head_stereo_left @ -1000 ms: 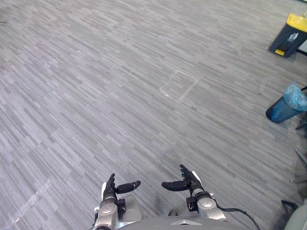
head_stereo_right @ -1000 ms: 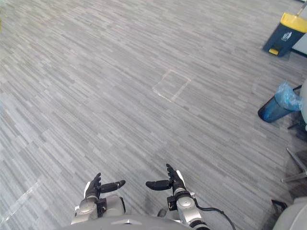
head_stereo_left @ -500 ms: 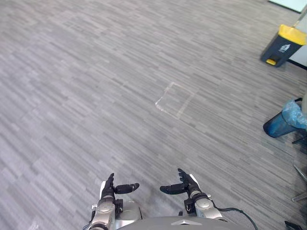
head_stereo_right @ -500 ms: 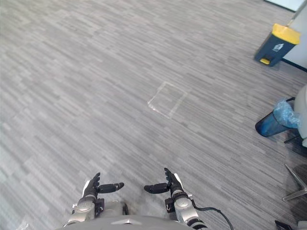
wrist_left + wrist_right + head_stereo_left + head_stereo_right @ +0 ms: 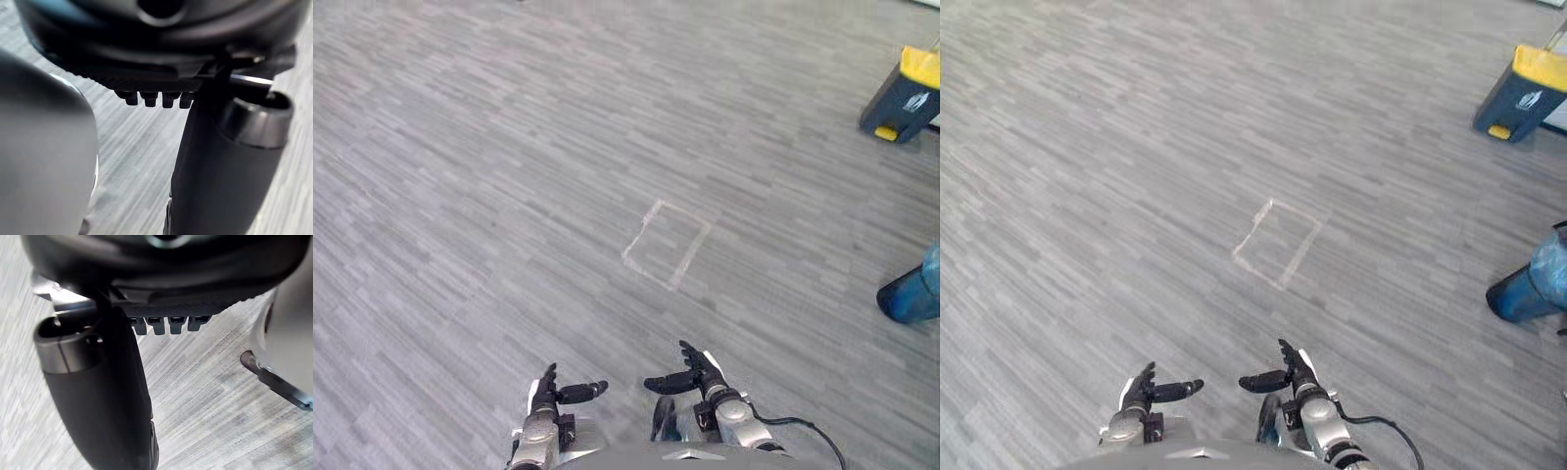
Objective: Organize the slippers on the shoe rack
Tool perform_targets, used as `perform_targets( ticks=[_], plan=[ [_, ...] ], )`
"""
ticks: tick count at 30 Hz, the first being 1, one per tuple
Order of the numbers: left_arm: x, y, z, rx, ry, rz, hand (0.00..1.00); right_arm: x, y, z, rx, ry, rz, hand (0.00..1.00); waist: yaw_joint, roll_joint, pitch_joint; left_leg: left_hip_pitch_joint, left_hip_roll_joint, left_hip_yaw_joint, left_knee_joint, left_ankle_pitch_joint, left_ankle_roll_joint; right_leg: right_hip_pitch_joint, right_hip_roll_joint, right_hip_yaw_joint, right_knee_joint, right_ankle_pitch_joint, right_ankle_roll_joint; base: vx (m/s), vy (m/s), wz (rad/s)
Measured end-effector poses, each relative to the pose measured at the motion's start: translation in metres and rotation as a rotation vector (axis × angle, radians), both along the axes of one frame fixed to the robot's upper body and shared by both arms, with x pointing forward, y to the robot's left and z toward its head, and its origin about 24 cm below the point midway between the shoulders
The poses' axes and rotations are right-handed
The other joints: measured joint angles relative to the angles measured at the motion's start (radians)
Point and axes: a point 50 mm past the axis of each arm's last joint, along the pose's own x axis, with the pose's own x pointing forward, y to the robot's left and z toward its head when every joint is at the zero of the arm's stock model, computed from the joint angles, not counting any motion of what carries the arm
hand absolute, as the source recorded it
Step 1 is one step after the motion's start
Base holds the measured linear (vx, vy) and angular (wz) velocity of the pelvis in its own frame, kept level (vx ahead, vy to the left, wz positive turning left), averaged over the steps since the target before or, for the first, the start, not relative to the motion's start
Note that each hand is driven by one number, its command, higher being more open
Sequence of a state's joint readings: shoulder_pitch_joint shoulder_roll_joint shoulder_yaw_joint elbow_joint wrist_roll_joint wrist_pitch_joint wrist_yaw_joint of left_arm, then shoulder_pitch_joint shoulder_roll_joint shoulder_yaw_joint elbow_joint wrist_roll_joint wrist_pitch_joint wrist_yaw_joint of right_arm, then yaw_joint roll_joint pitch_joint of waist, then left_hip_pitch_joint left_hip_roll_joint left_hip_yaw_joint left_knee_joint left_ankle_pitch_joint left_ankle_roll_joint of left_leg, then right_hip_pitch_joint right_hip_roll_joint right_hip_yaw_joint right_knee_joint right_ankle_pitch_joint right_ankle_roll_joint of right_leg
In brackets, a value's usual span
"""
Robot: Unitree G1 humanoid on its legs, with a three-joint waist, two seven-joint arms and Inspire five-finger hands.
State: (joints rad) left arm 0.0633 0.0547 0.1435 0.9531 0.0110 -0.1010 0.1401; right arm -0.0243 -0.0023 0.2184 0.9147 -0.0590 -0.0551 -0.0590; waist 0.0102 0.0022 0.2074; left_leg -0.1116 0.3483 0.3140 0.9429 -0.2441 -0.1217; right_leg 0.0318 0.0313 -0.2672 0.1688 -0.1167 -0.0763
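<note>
The left hand [image 5: 546, 394] and the right hand [image 5: 698, 373] hang low, fingers straight, thumbs pointing inward. Grey plank floor [image 5: 509, 196] stretches before them.

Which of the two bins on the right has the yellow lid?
The dark bin farther away, at the upper right. The nearer blue bin has no yellow on it.

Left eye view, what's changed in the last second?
Only the camera shifted: the taped square, yellow-lidded bin and blue bin sit elsewhere in the picture, unmoved themselves. The left hand and right hand stay open, empty, low in front.
</note>
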Motion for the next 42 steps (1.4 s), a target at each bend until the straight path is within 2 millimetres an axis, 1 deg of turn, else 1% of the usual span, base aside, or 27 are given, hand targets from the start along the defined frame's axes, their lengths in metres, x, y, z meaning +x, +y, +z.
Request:
perform_targets(
  ticks=[3,4,5,6,7,8,10,11,15,17,18,20,22,23,24,25,26,27,29,30,32,33,34,37,39,41,42],
  plan=[
    [0.01,0.0,0.005,0.004,-0.047,-0.005,1.0,0.012,-0.001,0.005,-0.013,-0.036,-0.003,1.0,0.035,-0.014,0.01,-0.1,-0.097,-0.003,-0.373,-0.026,0.021,0.07,-0.024,0.069,-0.059,0.001,0.016,0.44,0.115,-0.73],
    [0.011,0.0,0.006,0.005,-0.049,-0.005,1.0,0.013,-0.001,0.005,-0.013,-0.036,-0.003,1.0,0.036,-0.016,0.011,-0.103,-0.102,-0.008,-0.387,-0.025,0.022,0.073,-0.026,0.071,-0.06,0.0,0.018,0.38,0.189,-0.46],
    [0.015,0.002,0.008,0.012,-0.069,-0.004,1.0,0.013,-0.002,0.006,-0.017,-0.038,-0.007,1.0,0.04,-0.029,0.024,-0.124,-0.169,-0.087,-0.6,0.082,0.028,0.124,-0.058,0.084,-0.082,-0.02,0.055,0.31,0.176,-0.26],
    [0.014,0.001,0.008,0.011,-0.07,-0.002,1.0,0.011,-0.002,0.004,-0.019,-0.032,-0.009,1.0,0.043,-0.028,0.024,-0.116,-0.185,-0.107,-0.636,0.155,0.023,0.136,-0.061,0.091,-0.089,-0.028,0.067,0.4,0.23,-0.38],
    [0.013,0.001,0.007,0.008,-0.067,0.006,1.0,0.007,-0.003,0.001,-0.025,-0.01,-0.008,1.0,0.046,-0.036,0.021,-0.084,-0.209,-0.109,-0.667,0.236,0.079,0.165,-0.076,0.106,-0.104,-0.039,0.09,0.42,0.226,-0.13],
    [0.014,0.004,0.008,0.018,-0.064,0.002,1.0,0.005,0.0,0.0,-0.02,-0.005,-0.008,1.0,0.039,-0.063,0.013,-0.081,-0.235,-0.106,-0.668,0.222,0.098,0.167,-0.105,0.102,-0.106,-0.028,0.108,0.42,0.219,-0.02],
    [0.015,0.005,0.008,0.017,-0.061,-0.004,1.0,0.003,0.002,-0.001,-0.019,0.002,-0.002,1.0,0.04,-0.066,0.012,-0.09,-0.248,-0.105,-0.634,0.183,0.12,0.169,-0.123,0.098,-0.096,-0.007,0.139,0.39,0.216,0.11],
    [0.014,0.005,0.007,0.014,-0.051,-0.001,1.0,0.001,0.001,-0.002,-0.027,0.01,0.006,1.0,0.04,-0.057,0.012,-0.08,-0.25,-0.104,-0.595,0.125,0.128,0.16,-0.129,0.103,-0.032,-0.007,0.142,0.42,0.257,-0.07],
    [0.008,0.002,0.001,0.013,0.002,-0.027,1.0,0.0,0.004,-0.003,-0.019,0.015,0.013,1.0,0.036,-0.036,0.021,0.088,-0.259,-0.045,-0.658,0.045,0.144,-0.051,-0.223,0.097,0.557,0.009,0.195,0.35,0.214,-0.33],
    [0.003,0.005,-0.001,0.029,0.029,-0.058,1.0,-0.001,0.004,-0.002,-0.014,0.016,0.016,1.0,0.019,-0.033,0.022,0.198,-0.272,-0.028,-0.712,0.035,0.152,-0.12,-0.268,0.017,0.713,-0.049,0.139,0.39,0.164,-0.15],
    [0.001,0.006,-0.001,0.035,0.034,-0.064,1.0,0.002,0.005,-0.001,-0.012,0.006,0.018,1.0,0.012,-0.027,0.019,0.236,-0.266,-0.028,-0.744,0.035,0.152,-0.155,-0.264,-0.039,0.699,-0.083,0.119,0.43,0.122,0.01],
    [0.0,0.006,-0.001,0.036,0.038,-0.064,1.0,0.007,0.005,0.002,-0.012,-0.014,0.021,1.0,0.004,-0.019,0.02,0.268,-0.252,-0.027,-0.774,0.035,0.152,-0.216,-0.239,-0.108,0.606,-0.106,0.093,0.35,0.011,0.08],
    [-0.004,0.005,-0.004,0.028,0.061,-0.065,1.0,0.008,0.005,0.002,-0.013,-0.017,0.022,1.0,-0.003,-0.015,0.022,0.294,-0.235,-0.026,-0.784,0.03,0.144,-0.261,-0.202,-0.178,0.39,-0.091,0.09,0.44,-0.082,0.16],
    [-0.005,0.005,-0.004,0.023,0.065,-0.059,1.0,0.007,0.004,0.001,-0.014,-0.011,0.021,1.0,-0.005,-0.016,0.022,0.307,-0.232,-0.026,-0.784,0.021,0.128,-0.263,-0.18,-0.194,0.287,-0.055,0.085,0.39,-0.117,0.18],
    [-0.008,0.009,-0.004,0.033,0.07,-0.06,1.0,0.0,0.004,-0.002,-0.012,0.006,0.019,1.0,-0.006,-0.038,0.011,0.334,-0.254,-0.028,-0.782,-0.009,0.079,-0.259,-0.155,-0.192,0.145,0.13,0.026,0.31,-0.111,0.12],
    [-0.008,0.01,-0.005,0.036,0.076,-0.061,1.0,-0.004,0.002,-0.003,-0.016,0.007,0.022,1.0,-0.002,-0.049,0.001,0.358,-0.261,-0.033,-0.779,-0.036,0.061,-0.251,-0.156,-0.204,0.15,0.127,-0.021,0.33,-0.11,-0.27],
    [-0.008,0.0,-0.006,0.017,0.079,-0.069,1.0,0.001,-0.004,-0.002,-0.033,-0.003,0.022,1.0,0.008,0.003,-0.005,0.368,-0.218,-0.03,-0.763,-0.05,0.054,-0.256,-0.125,-0.191,0.176,0.104,-0.021,0.4,-0.166,-0.29],
    [-0.008,-0.005,-0.007,0.006,0.078,-0.084,1.0,0.001,-0.008,-0.001,-0.042,-0.006,0.018,1.0,-0.014,0.017,-0.01,0.355,-0.208,-0.044,-0.725,-0.05,0.053,-0.242,-0.113,-0.199,0.168,0.071,-0.012,0.48,-0.204,-0.23],
    [-0.009,-0.011,-0.008,-0.002,0.083,-0.101,1.0,-0.004,-0.013,-0.004,-0.05,0.01,0.005,1.0,-0.018,0.025,-0.013,0.304,-0.175,-0.09,-0.571,-0.04,0.037,-0.199,-0.092,-0.206,0.141,0.039,-0.006,0.39,-0.197,0.1],
    [-0.007,-0.014,-0.008,-0.019,0.077,-0.097,1.0,-0.005,-0.014,-0.004,-0.05,0.015,-0.009,1.0,-0.019,0.025,-0.013,0.253,-0.147,-0.122,-0.424,-0.016,-0.003,-0.16,-0.074,-0.21,0.113,0.029,-0.005,0.38,-0.176,0.06],
    [-0.004,-0.014,-0.007,-0.017,0.068,-0.108,1.0,-0.008,-0.014,-0.004,-0.048,0.017,-0.016,1.0,-0.017,0.024,-0.012,0.178,-0.115,-0.15,-0.225,0.068,-0.032,-0.104,-0.056,-0.209,0.079,0.014,-0.004,0.39,-0.139,-0.03],
    [-0.004,-0.011,-0.006,-0.016,0.06,-0.087,1.0,-0.01,-0.016,-0.005,-0.047,0.017,-0.026,1.0,-0.013,0.022,-0.012,0.103,-0.08,-0.145,-0.07,0.04,-0.033,-0.053,-0.038,-0.192,0.045,0.004,-0.013,0.32,-0.061,-0.41],
    [-0.001,-0.009,-0.005,-0.01,0.048,-0.076,1.0,-0.011,-0.017,-0.005,-0.041,0.022,-0.048,1.0,-0.005,0.014,-0.014,0.052,-0.072,-0.121,-0.05,-0.014,-0.004,-0.019,-0.035,-0.166,0.019,0.005,-0.009,0.31,-0.016,-0.46],
    [0.003,-0.007,-0.002,-0.002,0.028,-0.079,1.0,-0.01,-0.02,-0.005,-0.046,0.021,-0.065,1.0,0.008,0.0,-0.006,-0.01,-0.104,-0.116,-0.244,-0.063,0.015,0.024,-0.04,-0.088,-0.008,0.007,0.0,0.29,0.067,-0.83],
    [0.006,-0.007,-0.001,0.002,0.011,-0.083,1.0,-0.01,-0.023,-0.005,-0.046,0.022,-0.085,1.0,0.013,-0.005,-0.001,-0.038,-0.166,-0.224,-0.429,-0.059,0.014,0.043,-0.055,-0.017,-0.008,-0.001,0.026,0.27,0.172,-1.1],
    [0.006,-0.009,-0.001,-0.004,0.012,-0.081,1.0,-0.014,-0.027,-0.007,-0.059,0.034,-0.092,1.0,0.013,0.01,-0.004,-0.042,-0.206,-0.353,-0.553,0.025,-0.001,0.048,-0.058,0.046,0.023,-0.027,0.066,0.29,0.274,-0.92],
    [0.005,-0.012,-0.002,-0.012,0.017,-0.079,1.0,-0.018,-0.03,-0.009,-0.071,0.051,-0.096,1.0,0.015,0.012,-0.006,-0.021,-0.214,-0.344,-0.538,0.08,0.025,0.048,-0.057,0.09,0.049,-0.05,0.091,0.32,0.308,-1.1]
  ],
)
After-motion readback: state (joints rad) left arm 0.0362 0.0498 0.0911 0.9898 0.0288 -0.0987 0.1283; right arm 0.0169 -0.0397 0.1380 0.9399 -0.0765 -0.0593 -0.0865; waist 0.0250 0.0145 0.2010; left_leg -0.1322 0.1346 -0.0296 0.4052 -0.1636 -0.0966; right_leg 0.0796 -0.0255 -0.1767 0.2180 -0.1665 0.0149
